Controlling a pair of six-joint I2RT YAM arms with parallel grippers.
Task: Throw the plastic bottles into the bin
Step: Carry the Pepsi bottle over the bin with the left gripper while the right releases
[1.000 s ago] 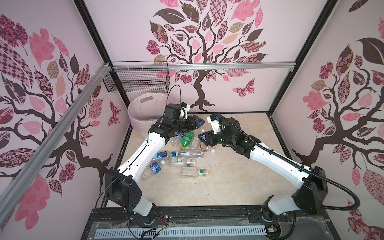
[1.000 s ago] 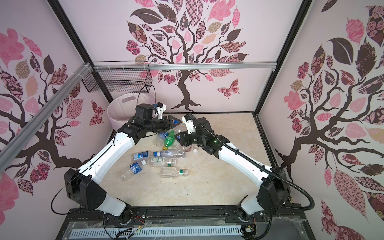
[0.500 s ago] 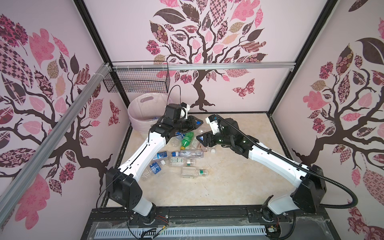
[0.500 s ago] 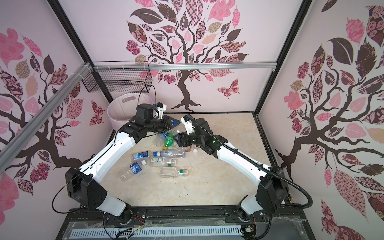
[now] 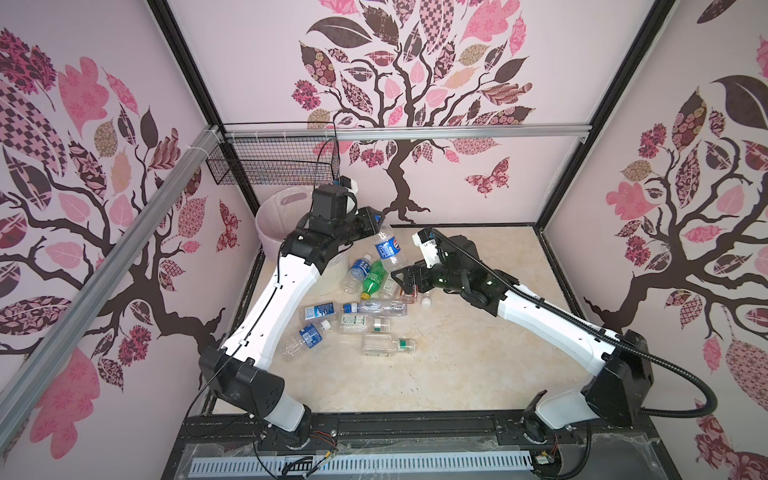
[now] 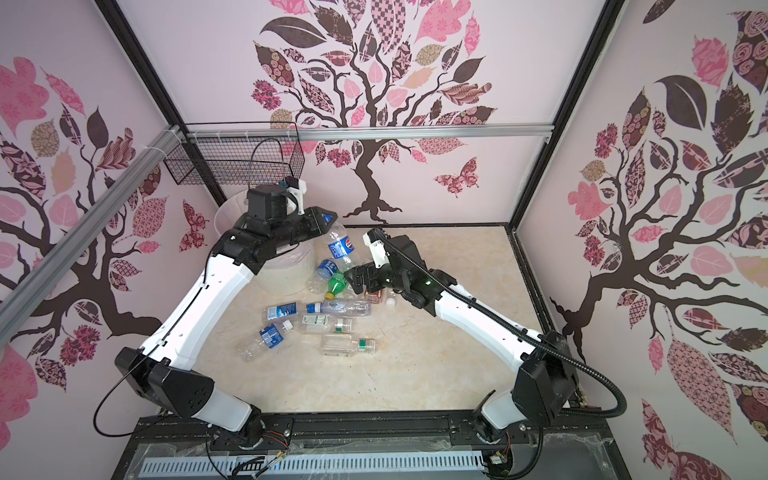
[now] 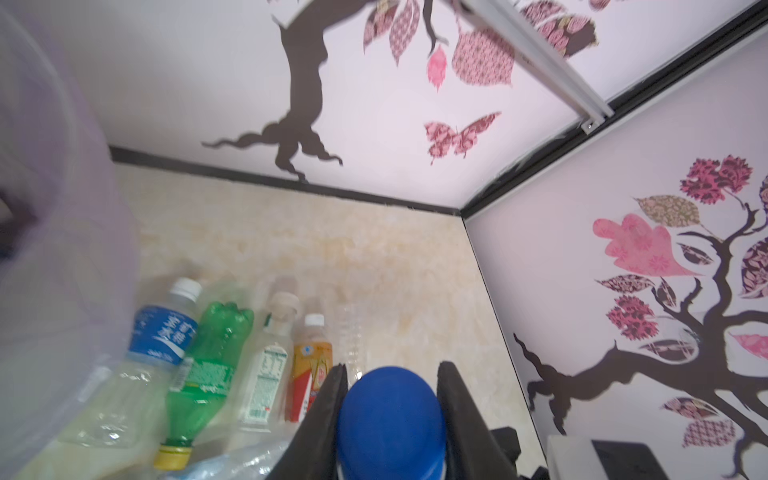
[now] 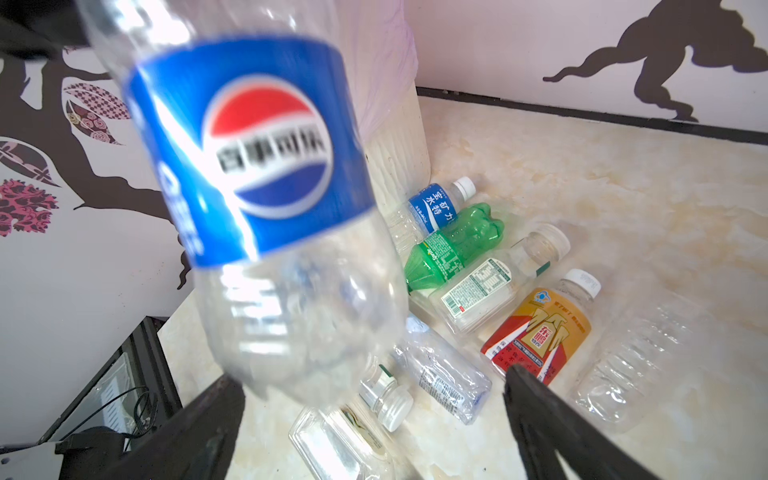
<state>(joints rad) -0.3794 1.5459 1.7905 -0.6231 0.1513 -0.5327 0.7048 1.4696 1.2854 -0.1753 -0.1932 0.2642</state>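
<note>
Carry step: left gripper (image 5: 371, 220) clamped on cap (image 7: 390, 419) of Pepsi bottle (image 5: 388, 249), which hangs beside bin (image 5: 272, 232); right gripper (image 8: 374, 380) jaws wide apart under it; next, swing over bin, drop.

The plastic bottles (image 5: 376, 308) look glossy, the bin (image 5: 270, 237) matt, the basket (image 5: 270, 166) wire mesh.

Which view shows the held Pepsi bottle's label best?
Right wrist view: the Pepsi bottle fills the frame, label readable though blurred. Both top views show it small, hanging from the left gripper. Left wrist view shows only its blue cap between the fingers.
</note>
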